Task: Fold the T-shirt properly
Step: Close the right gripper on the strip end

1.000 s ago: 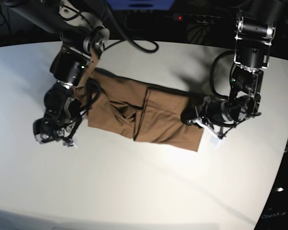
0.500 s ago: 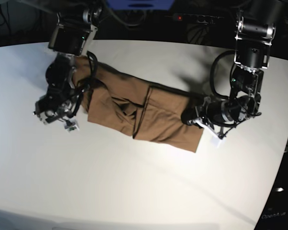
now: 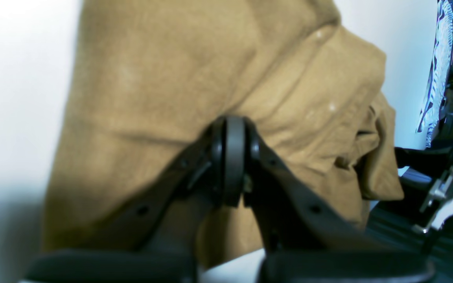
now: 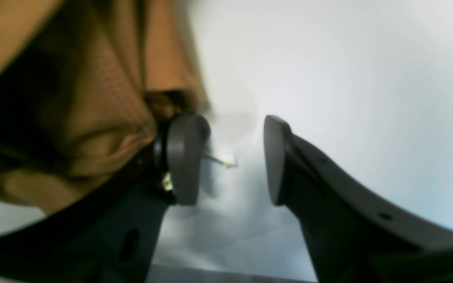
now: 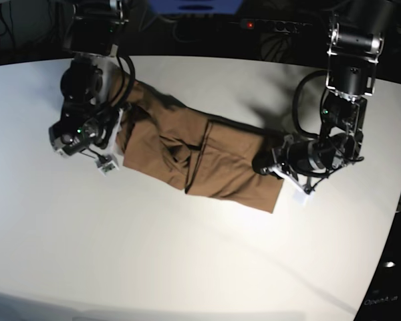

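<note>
In the base view the white worktop [image 5: 187,254] is seen bare at 6 o'clock. Further in, near the centre, the brown T-shirt [image 5: 200,157] is laid on it as a long folded band, running from about 10 o'clock down to about 4 o'clock, with a dark fold line across its middle.

At the 4 o'clock end of the band the left end effector [image 5: 275,167] is placed low on the cloth. In the left wrist view this left end effector [image 3: 228,165] is seen with its two jaws pressed together, and the T-shirt [image 3: 195,90] is bunched around the tips, so a fold of the T-shirt is gripped there. The white worktop [image 3: 10,98] is seen at 9 o'clock of that view.

At the 10 o'clock end of the band the right end effector [image 5: 107,157] is found just beside the edge of the shirt. In the right wrist view the right end effector [image 4: 230,159] is seen with its jaws spread apart and only the worktop [image 4: 348,78] between them. The T-shirt [image 4: 77,90] lies against the outer side of one finger [image 4: 183,157], at 9 o'clock, and is not held.
</note>
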You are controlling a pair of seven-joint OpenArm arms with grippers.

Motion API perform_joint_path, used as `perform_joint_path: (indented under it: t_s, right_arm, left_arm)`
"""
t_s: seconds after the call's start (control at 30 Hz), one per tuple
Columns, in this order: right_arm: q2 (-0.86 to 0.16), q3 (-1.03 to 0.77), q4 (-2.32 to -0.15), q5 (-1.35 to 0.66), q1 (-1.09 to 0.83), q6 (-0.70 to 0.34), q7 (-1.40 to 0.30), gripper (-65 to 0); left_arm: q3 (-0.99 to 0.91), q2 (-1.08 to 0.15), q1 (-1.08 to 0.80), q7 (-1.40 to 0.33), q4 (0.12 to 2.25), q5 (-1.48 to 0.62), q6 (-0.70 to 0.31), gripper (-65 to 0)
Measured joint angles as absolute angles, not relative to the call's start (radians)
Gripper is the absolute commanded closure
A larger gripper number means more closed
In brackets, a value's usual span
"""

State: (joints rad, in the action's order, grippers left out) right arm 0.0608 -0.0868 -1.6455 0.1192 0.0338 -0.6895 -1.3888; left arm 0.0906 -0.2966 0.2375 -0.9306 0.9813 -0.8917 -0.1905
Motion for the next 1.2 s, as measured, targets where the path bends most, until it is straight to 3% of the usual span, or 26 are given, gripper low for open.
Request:
perform_joint_path:
  t_s: [0.23, 0.43, 0.67, 0.87, 1.2]
  right_arm:
    - [0.052, -0.023, -1.668, 0.094, 0.036, -0.692, -1.387, -25.2]
    - [-0.015, -0.041, -1.665, 0.104, 0.097, -0.692, -1.387, -25.1]
    - [-0.019, -0.103, -1.664, 0.096, 0.079, -0.691, -1.391, -24.8]
    - [-0.025, -0.102, -1.668, -0.127, 0.046, -0.691, -1.392, -24.7]
    - [-0.044, -0.105, -1.668, -0.176, 0.020, -0.691, -1.395, -24.7]
  left_arm:
    - [0.091, -0.296, 0.237, -0.931, 0.981, -0.892, -0.191, -2.3]
    - [0.091, -0.297, 0.236, -0.931, 0.981, -0.892, -0.191, -2.3]
    - [0.091, -0.297, 0.235, -0.928, 0.981, -0.892, -0.191, -2.3]
    - [0.091, -0.299, 0.236, -0.934, 0.981, -0.892, -0.191, -2.3]
    - [0.088, -0.294, 0.238, -0.941, 0.981, -0.870, -0.191, -2.3]
